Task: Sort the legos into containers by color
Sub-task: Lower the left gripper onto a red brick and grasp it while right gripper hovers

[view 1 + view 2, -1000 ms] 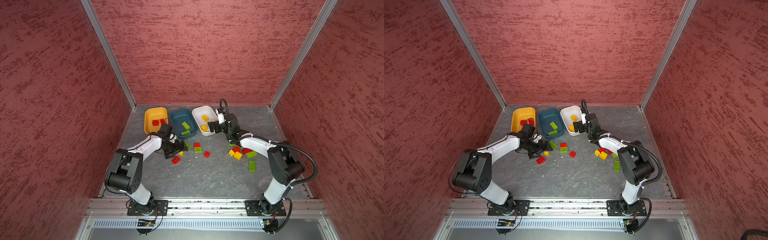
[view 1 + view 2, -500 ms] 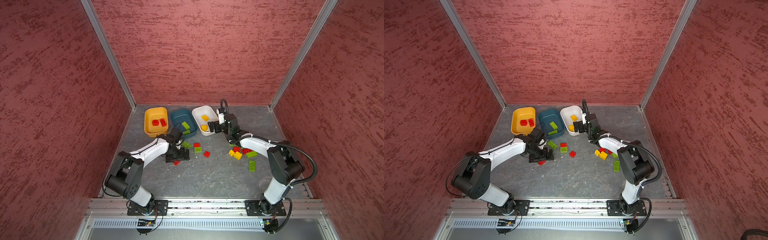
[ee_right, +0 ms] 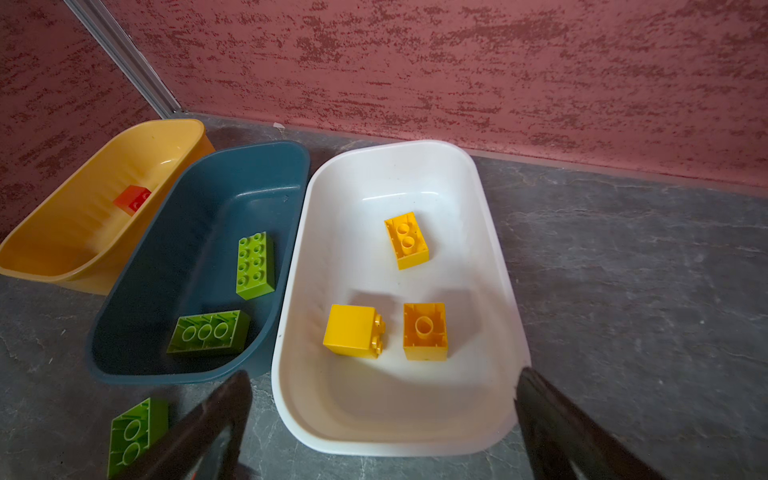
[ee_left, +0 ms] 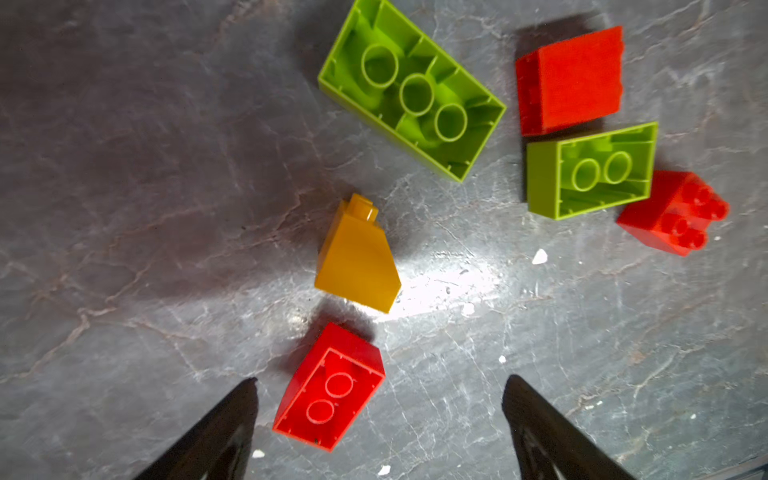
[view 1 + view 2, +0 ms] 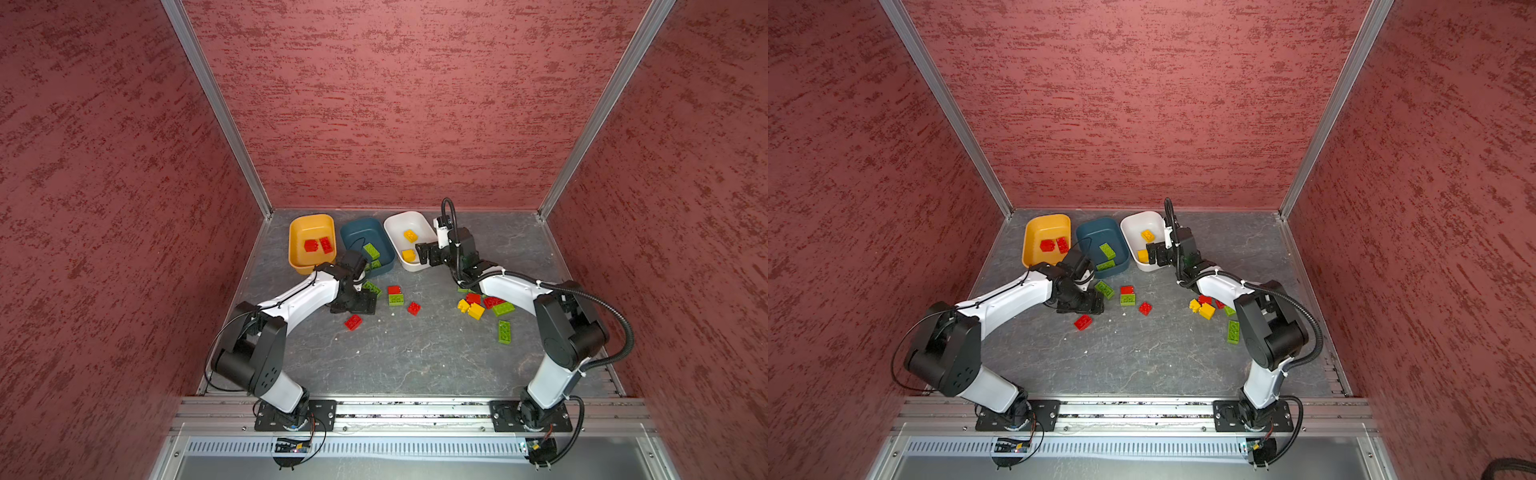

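my left pincer [image 4: 380, 379] hangs low over the bench [image 4: 124, 208], spread wide and gripping nothing. a red brick [image 4: 328, 388] lies hollow side up in the gap, nearer one finger than the other; i cannot tell if it touches. just beyond my fingertips a yellow sloped brick [image 4: 357, 257] lies on its side. farther ahead are a long green brick [image 4: 411, 89] and a short green brick [image 4: 590, 170], both hollow side up. a flat-faced red brick [image 4: 569, 81] and a studded red brick [image 4: 673, 212] sit just beside the short one.

my right pincer [image 3: 384, 372] is wide and empty too, held above the near rim of the white tub [image 3: 490, 249]. three yellow bricks [image 3: 353, 331] lie in that tub, ahead of my fingertips. off to one finger's side stands the teal tub [image 3: 199, 216], touching the white one, with two green bricks [image 3: 255, 266] inside. beyond it is the yellow tub [image 3: 83, 224], which in both top views holds two red bricks [image 5: 318, 245]. a loose green brick [image 3: 133, 432] lies on the bench beside that same finger. behind this pincer, by its arm, a mixed heap of bricks [image 5: 476, 311] lies on the bench.
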`<action>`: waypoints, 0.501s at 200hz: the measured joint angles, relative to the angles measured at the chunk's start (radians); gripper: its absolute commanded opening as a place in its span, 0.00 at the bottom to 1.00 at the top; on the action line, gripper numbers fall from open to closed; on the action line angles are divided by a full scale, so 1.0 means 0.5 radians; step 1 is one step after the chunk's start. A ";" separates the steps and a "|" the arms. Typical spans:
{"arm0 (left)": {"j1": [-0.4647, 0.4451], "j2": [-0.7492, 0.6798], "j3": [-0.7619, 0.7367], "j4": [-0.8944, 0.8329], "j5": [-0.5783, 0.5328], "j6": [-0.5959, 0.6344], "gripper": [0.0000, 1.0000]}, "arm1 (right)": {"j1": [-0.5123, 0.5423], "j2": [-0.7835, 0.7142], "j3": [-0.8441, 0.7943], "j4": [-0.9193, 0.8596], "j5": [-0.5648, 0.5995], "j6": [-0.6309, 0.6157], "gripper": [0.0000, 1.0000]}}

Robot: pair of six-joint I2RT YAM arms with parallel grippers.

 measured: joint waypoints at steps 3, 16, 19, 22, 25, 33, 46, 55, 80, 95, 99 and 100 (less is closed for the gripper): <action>0.000 0.018 0.002 0.000 0.007 0.002 0.91 | 0.000 0.000 -0.001 0.000 0.002 0.000 0.99; -0.006 0.075 0.004 0.000 0.042 0.002 0.91 | 0.000 -0.001 -0.008 0.000 0.005 0.000 0.99; -0.009 0.087 0.004 -0.002 0.047 0.002 0.90 | 0.000 0.000 -0.009 -0.001 0.005 0.000 0.99; -0.013 0.097 0.004 -0.002 0.052 0.002 0.90 | 0.000 0.000 -0.011 -0.001 0.005 0.000 0.99; -0.018 0.109 0.004 -0.002 0.053 0.000 0.90 | 0.000 0.000 -0.011 -0.002 0.006 0.000 0.99; -0.032 0.137 0.007 -0.008 0.050 0.000 0.89 | 0.000 0.000 -0.017 -0.001 0.008 0.000 0.99; -0.056 0.181 0.011 -0.023 0.043 -0.002 0.86 | 0.000 0.000 -0.019 -0.002 0.011 0.000 0.99; -0.072 0.199 0.011 -0.037 0.042 0.002 0.84 | 0.000 0.000 -0.020 -0.002 0.011 0.000 0.99; -0.143 0.196 0.011 -0.085 0.029 -0.001 0.73 | 0.000 0.000 -0.020 -0.002 0.014 0.000 0.99; -0.188 0.197 0.011 -0.124 -0.012 0.002 0.63 | 0.000 0.000 -0.021 -0.001 0.016 0.000 0.99; -0.199 0.200 0.011 -0.134 -0.027 -0.016 0.61 | 0.000 0.000 -0.022 0.000 0.016 0.001 0.99; -0.203 0.200 0.011 -0.137 -0.031 -0.008 0.60 | 0.000 0.000 -0.022 0.000 0.015 0.001 0.99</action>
